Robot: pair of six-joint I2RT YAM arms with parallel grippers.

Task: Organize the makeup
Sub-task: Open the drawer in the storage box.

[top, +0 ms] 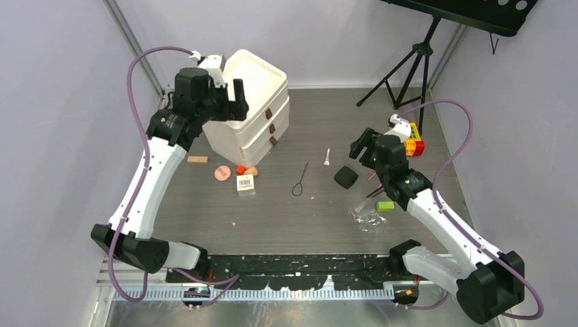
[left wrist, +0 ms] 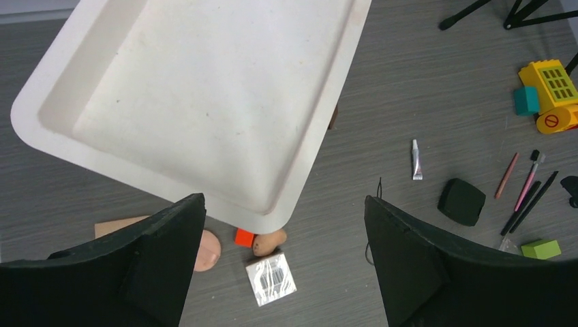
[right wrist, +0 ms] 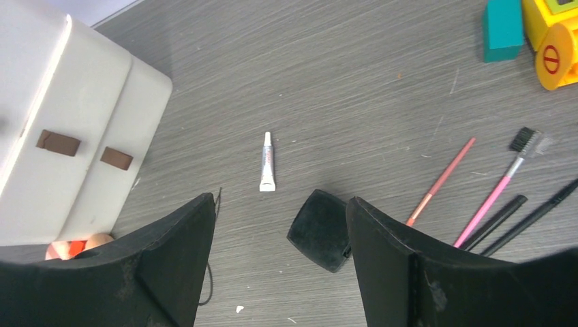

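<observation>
Rim of white tray sits under wide left tool; wide right tool overhangs black compact.

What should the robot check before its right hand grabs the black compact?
1. Right gripper open and empty: ok.
2. Black compact lies free, apart from the white tube and pencils: ok.
3. Compact centred between the fingers: not ok, it sits close to one finger.
4. Height above the compact: not ok, still well above it.
5. Top tray has room: ok, nothing in it.
6. Left gripper clear of the tray: not ok, it hangs open over it.
</observation>
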